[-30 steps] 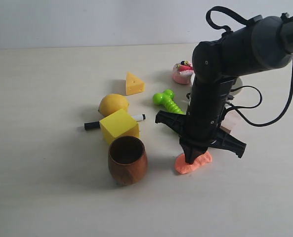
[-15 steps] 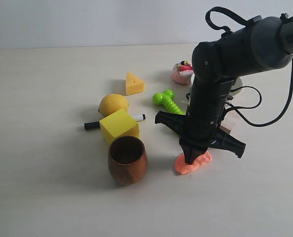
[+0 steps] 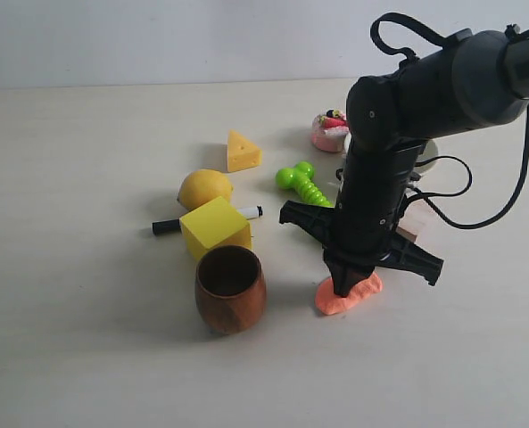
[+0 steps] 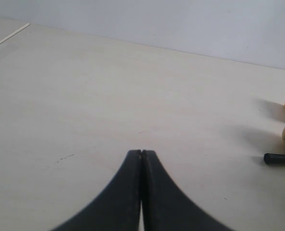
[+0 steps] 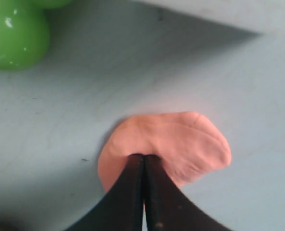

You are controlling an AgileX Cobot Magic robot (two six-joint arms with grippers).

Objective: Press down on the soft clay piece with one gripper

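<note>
No change against second ago: right tool sits on soft clay piece, same spot, arm in same pose. Its fingers are pressed together, tips touching clay near one edge. Clay is salmon-orange, matte, a flat half-moon lump; right wrist view shows faint creases on its top. It lies on worktop, just right of wooden cup, near green toy. Left tool fingers together too, pale worktop beyond.

Soft even light, faint shadows; the right pincer looks blurred, its view bluish
</note>
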